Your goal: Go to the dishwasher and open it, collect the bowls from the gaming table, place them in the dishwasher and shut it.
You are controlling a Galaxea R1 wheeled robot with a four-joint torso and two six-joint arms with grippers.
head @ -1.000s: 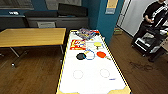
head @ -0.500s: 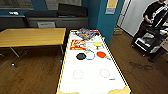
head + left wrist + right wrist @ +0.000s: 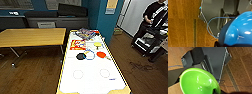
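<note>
- Barely anything is shifting between the head view shots, the gaming table [image 3: 92, 75] is sitting dead ahead like before, so the robot's basically idling.
- The black bowl [image 3: 80, 56], red-orange bowl [image 3: 101, 54] and yellow bowl [image 3: 97, 44] are still waiting on top.
- The blue bowl [image 3: 238, 31] is riding by the left wrist and the green bowl [image 3: 199, 82] by the right, over wooden floor [image 3: 181, 25]; can't tell whether either gripper is actually clamping.
- Looks like collecting is halfway done.

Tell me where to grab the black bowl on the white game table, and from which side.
Take the black bowl by its rim, with the end effector coming down from above onto the near edge. It is round with no handle, and the gaming table is bare on that side. It is too blurred to tell whether it sits open side up.
</note>
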